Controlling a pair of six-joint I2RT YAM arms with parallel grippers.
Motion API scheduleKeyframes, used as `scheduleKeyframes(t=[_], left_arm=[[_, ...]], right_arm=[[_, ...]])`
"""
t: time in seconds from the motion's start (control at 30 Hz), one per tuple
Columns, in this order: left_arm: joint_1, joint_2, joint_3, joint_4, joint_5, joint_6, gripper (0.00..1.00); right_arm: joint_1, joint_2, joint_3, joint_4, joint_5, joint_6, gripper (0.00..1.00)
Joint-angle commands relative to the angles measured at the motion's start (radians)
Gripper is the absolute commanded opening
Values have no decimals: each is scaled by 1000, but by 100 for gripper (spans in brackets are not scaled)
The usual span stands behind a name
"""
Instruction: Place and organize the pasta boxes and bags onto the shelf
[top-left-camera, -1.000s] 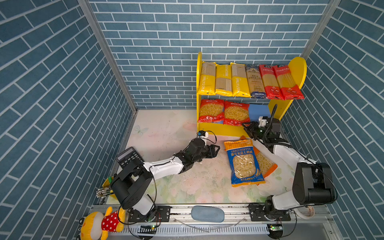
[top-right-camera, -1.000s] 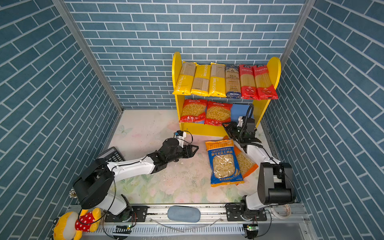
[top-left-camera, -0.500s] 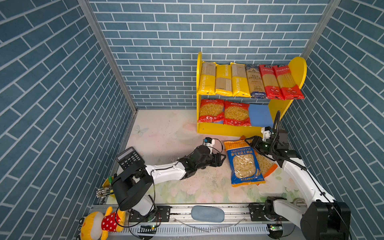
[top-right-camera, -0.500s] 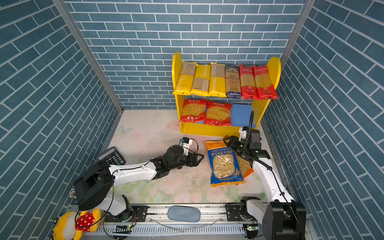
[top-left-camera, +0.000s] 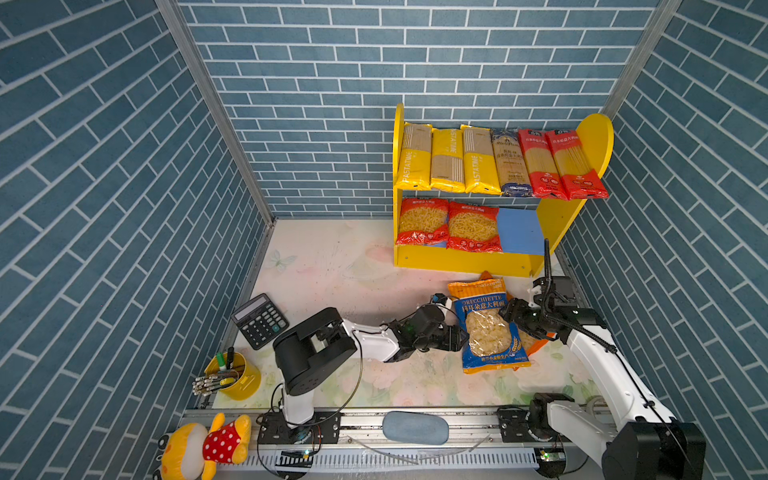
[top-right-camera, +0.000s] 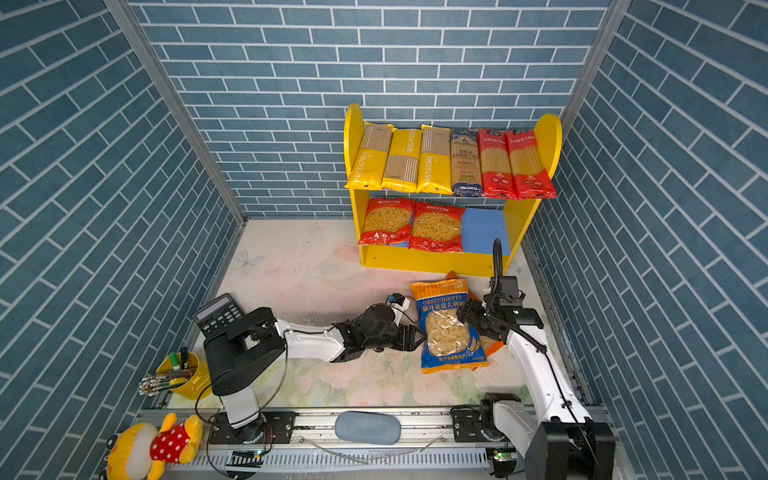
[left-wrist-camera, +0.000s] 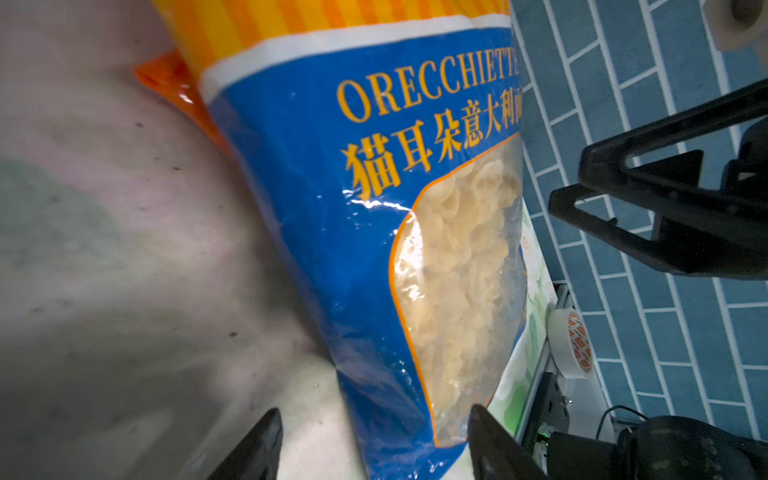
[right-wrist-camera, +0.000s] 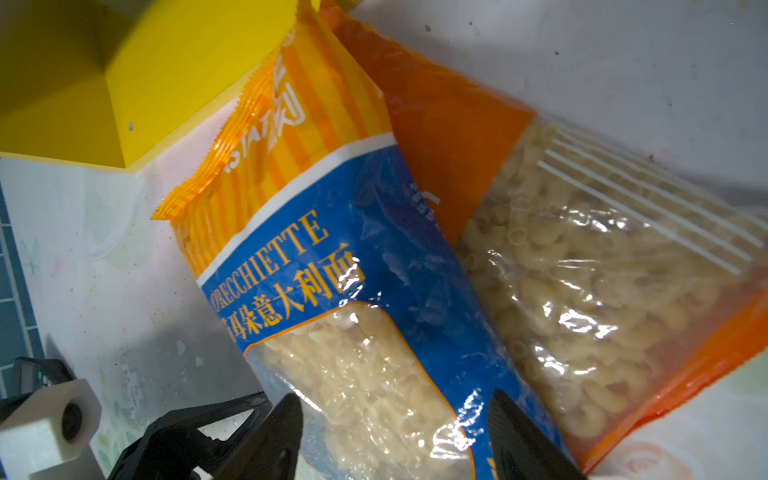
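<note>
Nearest my side, the left gripper (top-left-camera: 456, 338) sits low on the floral mat (top-left-camera: 332, 270) at one long edge of the blue ORECCHIETTE bag (top-left-camera: 488, 332). Its wrist view shows the jaws spread, with a corner of the bag between them and nothing pinched. The right gripper (top-left-camera: 513, 313) faces it from the opposite edge, also spread wide over the film and not clamped. Whether either finger already touches the plastic I can't quite tell from the wrist views. I read the two-sided approach as deliberate, since a floppy, wide bag would sag from a single pinch. The blue bag lies flat, overlapping the orange bag (right-wrist-camera: 602, 291), so it has to come off first. Beyond them stands the shelf (top-left-camera: 461, 262). Two red bags (top-left-camera: 422, 220) lean side by side on the lower board (top-left-camera: 519, 230), leaving a bare blue stretch at the right end, which is probably where these last two go. On top, the long packs (top-left-camera: 509, 162) fill the upper board edge to edge, grouped by colour.
</note>
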Motion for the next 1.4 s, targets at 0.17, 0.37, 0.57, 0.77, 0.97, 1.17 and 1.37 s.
scheduleKeyframes(t=[0.17, 0.37, 0.57, 0.77, 0.97, 1.17, 1.37], left_arm=[[1, 112, 15, 187, 77, -93, 67], [19, 158, -6, 312, 84, -127, 63], [103, 162, -114, 514, 82, -240, 57], [170, -17, -254, 415, 56, -167, 57], [209, -222, -407, 308, 4, -138, 58], [220, -473, -429, -52, -130, -51, 59], [271, -723, -378, -525, -301, 35, 64]], right_arm=[[-3, 35, -126, 124, -47, 27, 71], [6, 47, -174, 224, -152, 94, 60], [133, 37, -183, 305, -140, 221, 55], [338, 142, -145, 460, -70, 353, 53], [503, 318, -48, 599, -2, 425, 51], [627, 536, 73, 736, 20, 486, 50], [723, 700, 200, 817, 27, 546, 49]])
